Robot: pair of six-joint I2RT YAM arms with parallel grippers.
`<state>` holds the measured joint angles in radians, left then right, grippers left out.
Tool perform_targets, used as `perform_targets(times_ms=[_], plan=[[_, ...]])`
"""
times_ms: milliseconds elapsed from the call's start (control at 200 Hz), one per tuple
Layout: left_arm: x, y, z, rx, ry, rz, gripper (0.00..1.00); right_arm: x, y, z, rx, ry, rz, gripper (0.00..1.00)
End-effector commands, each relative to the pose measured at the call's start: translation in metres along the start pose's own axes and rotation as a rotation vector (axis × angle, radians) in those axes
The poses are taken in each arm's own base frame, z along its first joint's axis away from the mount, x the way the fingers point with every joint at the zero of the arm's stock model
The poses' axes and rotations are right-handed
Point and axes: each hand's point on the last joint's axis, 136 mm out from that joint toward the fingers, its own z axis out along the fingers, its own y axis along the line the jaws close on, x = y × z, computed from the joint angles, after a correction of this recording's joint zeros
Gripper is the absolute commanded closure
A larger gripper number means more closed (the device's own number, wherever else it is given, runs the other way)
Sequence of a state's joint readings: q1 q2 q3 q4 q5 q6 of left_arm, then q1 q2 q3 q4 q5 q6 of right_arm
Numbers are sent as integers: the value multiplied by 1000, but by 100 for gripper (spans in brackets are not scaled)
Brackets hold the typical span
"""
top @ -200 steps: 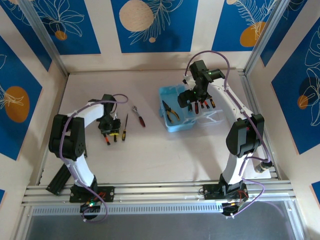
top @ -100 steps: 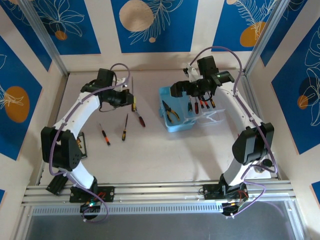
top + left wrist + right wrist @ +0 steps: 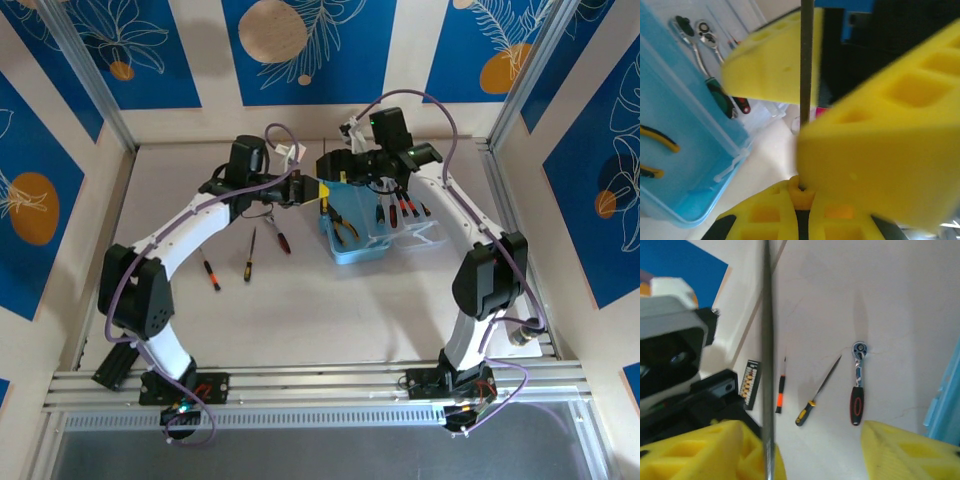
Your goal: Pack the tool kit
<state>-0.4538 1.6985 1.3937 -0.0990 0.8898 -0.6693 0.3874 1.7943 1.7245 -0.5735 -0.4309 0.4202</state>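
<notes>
Left gripper (image 3: 800,194) lifted off the worktop (image 3: 350,320), carrying a screwdriver (image 3: 806,60) across to the right gripper (image 3: 805,430). Right gripper swung away from the case (image 3: 358,252) to meet it, jaws narrowing, shaft now between them.

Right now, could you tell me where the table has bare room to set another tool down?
The widest free patch is the near middle of the table, in front of the case, between the left arm and the right arm. The far left corner is bare. It is crowded left of the case, around the ratchet and two screwdrivers.
</notes>
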Motion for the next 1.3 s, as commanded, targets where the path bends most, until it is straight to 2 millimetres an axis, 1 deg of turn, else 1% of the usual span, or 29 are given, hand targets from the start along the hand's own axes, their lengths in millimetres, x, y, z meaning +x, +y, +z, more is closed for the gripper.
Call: perform_targets(times_ms=[0, 110, 240, 255, 285, 300, 320, 335, 355, 440, 495, 540, 555, 595, 640, 685, 750, 805, 865, 930, 1000, 1156, 1296], plan=[[2, -11, 5, 67, 11, 22, 100, -11, 14, -1, -48, -20, -2, 48], [1, -12, 4, 66, 6, 27, 100, -8, 12, 3, -49, -6, 4, 70], [0, -11, 4, 58, 6, 24, 100, -6, 11, 1, -47, -5, 7, 98], [0, -10, 4, 55, 5, 25, 100, -6, 12, 1, -47, -4, 6, 100], [0, -8, 4, 45, 7, 20, 100, -6, 11, -1, -44, -8, 3, 100], [0, -6, 4, 39, 8, 18, 96, -7, 11, -3, -41, -11, 2, 100], [0, -4, 4, 30, 10, 16, 88, -7, 9, -4, -35, -10, 2, 100], [0, -2, 4, 22, 12, 15, 78, -7, 8, -6, -30, -11, 0, 100], [0, 1, 3, 5, 12, 12, 68, -7, 6, -8, -21, -13, -2, 100], [-2, 18, -9, -87, 6, 1, 35, -10, -10, -27, 50, -25, -13, 100], [-4, 38, -24, -191, -4, -19, 15, -12, -29, -45, 125, -31, -17, 100], [-2, 60, -41, -302, -4, -50, 3, -14, -45, -61, 195, -29, -28, 100], [-2, 68, -47, -341, -5, -59, 0, -14, -51, -67, 223, -25, -29, 100], [-1, 88, -65, -452, -5, -74, 0, -13, -68, -83, 313, -14, -41, 100], [6, 114, -88, -595, 12, -107, 0, -12, -89, -100, 418, 8, -57, 100], [13, 133, -108, -709, 38, -123, 0, -10, -109, -116, 526, 38, -70, 100], [22, 153, -132, -851, 75, -130, 0, -5, -138, -135, 672, 92, -84, 100], [28, 165, -147, -938, 103, -128, 0, -2, -160, -149, 785, 135, -100, 100], [34, 175, -155, -988, 127, -137, 0, 0, -179, -159, 876, 175, -111, 100], [40, 185, -162, -1026, 139, -155, 0, -1, -195, -164, 941, 203, -123, 100], [46, 191, -164, -1043, 155, -171, 0, -2, -204, -166, 955, 212, -126, 100], [60, 202, -168, -1079, 182, -191, 0, -3, -224, -161, 994, 247, -156, 100], [69, 207, -168, -1084, 198, -202, 0, -2, -240, -159, 1011, 269, -154, 100]])
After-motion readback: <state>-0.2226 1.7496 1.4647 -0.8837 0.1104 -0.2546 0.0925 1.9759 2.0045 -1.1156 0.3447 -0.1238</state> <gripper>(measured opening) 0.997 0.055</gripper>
